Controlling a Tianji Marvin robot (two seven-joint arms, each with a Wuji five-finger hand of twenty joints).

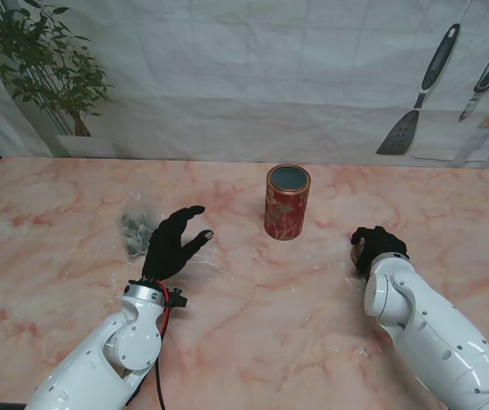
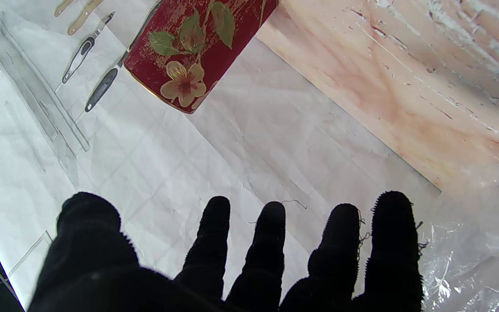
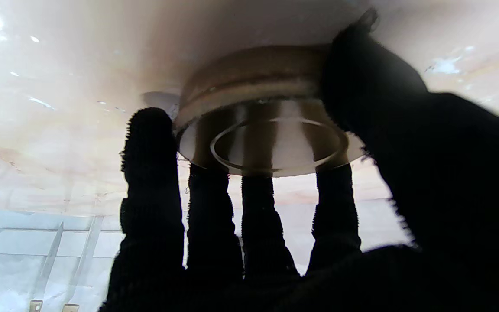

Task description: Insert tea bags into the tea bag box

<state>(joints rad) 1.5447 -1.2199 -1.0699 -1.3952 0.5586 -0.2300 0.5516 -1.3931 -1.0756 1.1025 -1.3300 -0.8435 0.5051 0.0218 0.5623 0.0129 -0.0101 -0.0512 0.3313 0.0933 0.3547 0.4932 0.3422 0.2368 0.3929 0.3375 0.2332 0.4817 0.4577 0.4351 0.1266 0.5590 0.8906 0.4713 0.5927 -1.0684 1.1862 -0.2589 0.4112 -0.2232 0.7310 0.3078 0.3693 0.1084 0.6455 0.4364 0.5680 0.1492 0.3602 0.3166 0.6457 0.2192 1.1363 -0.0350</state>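
Tea bags [image 1: 135,232] sit in a clear plastic wrap just left of the left hand [image 1: 173,243], touching or nearly so; that hand is empty with fingers spread, and it's the nearer one for the pick. The red tin [image 1: 287,202] stands upright, mouth open, right of that hand, contents not visible. Right hand [image 1: 374,248] is clamped on the tin's lid [image 3: 262,130], pressed to the table.

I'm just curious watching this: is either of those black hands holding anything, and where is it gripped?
The right hand grips the round metal lid by its rim, thumb opposite fingers. The left hand holds nothing.
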